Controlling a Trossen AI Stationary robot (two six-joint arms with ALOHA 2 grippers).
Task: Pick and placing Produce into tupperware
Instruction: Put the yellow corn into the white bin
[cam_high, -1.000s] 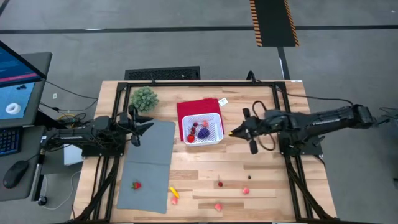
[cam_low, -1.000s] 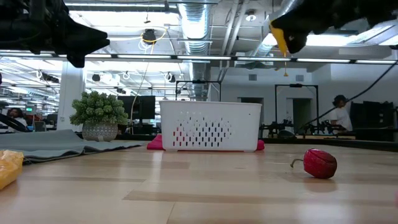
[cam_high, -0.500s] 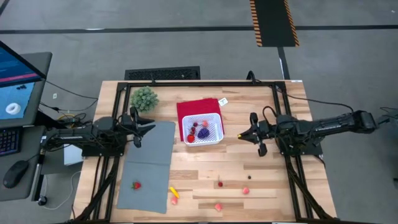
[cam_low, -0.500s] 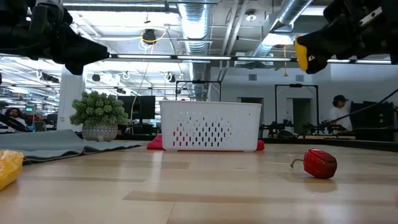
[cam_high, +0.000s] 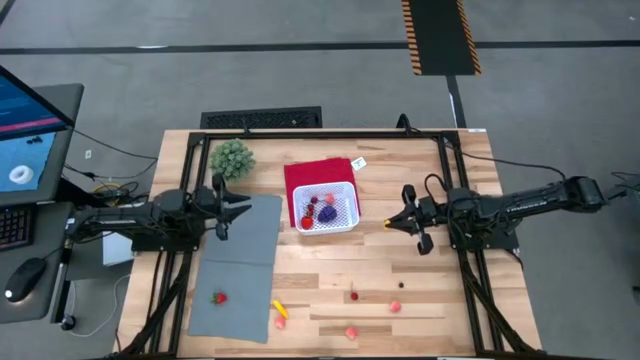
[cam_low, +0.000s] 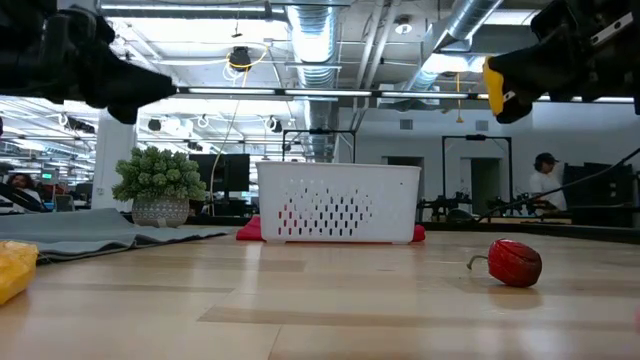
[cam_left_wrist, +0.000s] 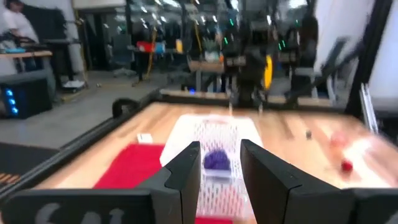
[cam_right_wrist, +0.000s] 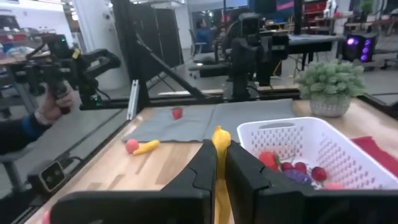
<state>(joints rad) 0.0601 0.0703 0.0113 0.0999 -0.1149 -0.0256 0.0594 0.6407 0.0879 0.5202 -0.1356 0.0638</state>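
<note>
Right gripper (cam_right_wrist: 221, 163) clenched on small yellow produce piece (cam_right_wrist: 220, 138), right of white basket (cam_high: 329, 209). Advice: carry over basket centre, lower inside rim, then release. Left gripper (cam_left_wrist: 219, 165) parted, empty, waits at left.

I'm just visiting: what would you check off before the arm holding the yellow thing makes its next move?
1. Right claw shut on the small yellow toy produce piece: ok.
2. White latticed square basket upright on the red cloth: ok.
3. Room left in basket beside the red and purple pieces: ok.
4. Right claw above the basket: not ok, it is beside it.
5. Left claw clear of the basket: ok.
</note>
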